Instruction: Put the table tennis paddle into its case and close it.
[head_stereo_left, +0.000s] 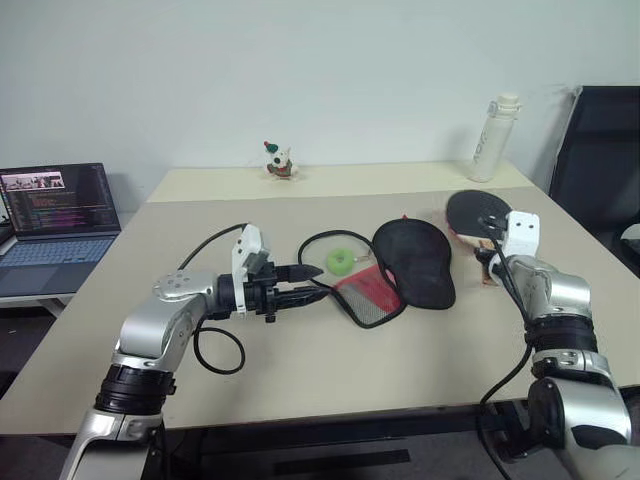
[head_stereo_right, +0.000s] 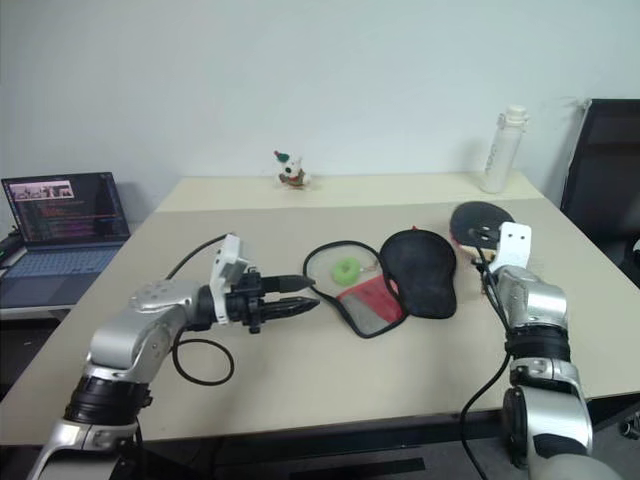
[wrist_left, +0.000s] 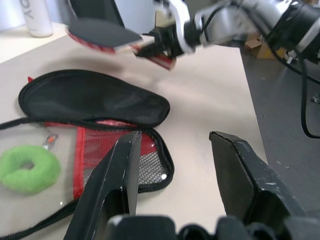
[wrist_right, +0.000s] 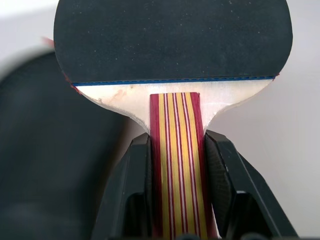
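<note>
Table (head_stereo_left: 300, 370): beige, carried every item but the paddle. Case (head_stereo_left: 415, 262): black and red, lay flat and unzipped between both claws, green ring charm (head_stereo_left: 340, 261) beside it. Table tennis paddle (wrist_right: 172, 45): raised off the surface. Right gripper (wrist_right: 176, 150): clamped on the paddle's handle. Left gripper (head_stereo_left: 308, 281): fingers apart, empty, tips just short of the case.

Black-faced paddle (wrist_right: 172, 40) held by striped handle, off table; black-red case (head_stereo_left: 400, 270) open, flat, mid-table.
</note>
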